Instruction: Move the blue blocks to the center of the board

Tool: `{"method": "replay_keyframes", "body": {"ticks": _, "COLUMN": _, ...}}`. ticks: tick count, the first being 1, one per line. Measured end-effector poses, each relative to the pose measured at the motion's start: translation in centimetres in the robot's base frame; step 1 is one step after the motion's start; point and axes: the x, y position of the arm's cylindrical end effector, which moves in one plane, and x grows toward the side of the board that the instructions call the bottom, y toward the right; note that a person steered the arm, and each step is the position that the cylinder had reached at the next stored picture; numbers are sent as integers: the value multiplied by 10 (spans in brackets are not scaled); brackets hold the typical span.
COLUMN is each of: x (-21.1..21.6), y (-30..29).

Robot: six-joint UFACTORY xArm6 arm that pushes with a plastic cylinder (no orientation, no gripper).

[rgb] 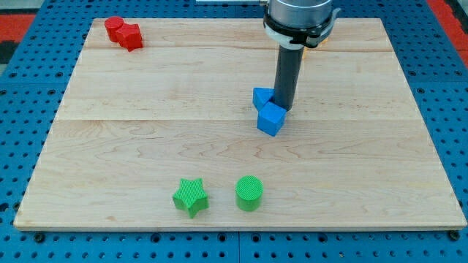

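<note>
my tip (283, 108) sitting right of 2 blue blocks | blue cube (270, 118) touching at view's bottom, other blue block (261, 96) at left | no jaws showing | desk (146, 124) ctr

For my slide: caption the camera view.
My tip touches two blue blocks near the wooden board's center.

My tip (282, 107) touches the two blue blocks (268, 112); red blocks (123, 32) and green blocks (219, 195) stand well apart, leaving open board (131, 139) between.
</note>
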Motion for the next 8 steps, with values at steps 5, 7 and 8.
{"method": "replay_keyframes", "body": {"ticks": 5, "x": 37, "y": -42}}
{"method": "replay_keyframes", "body": {"ticks": 7, "x": 23, "y": -56}}
{"method": "replay_keyframes", "body": {"ticks": 8, "x": 10, "y": -56}}
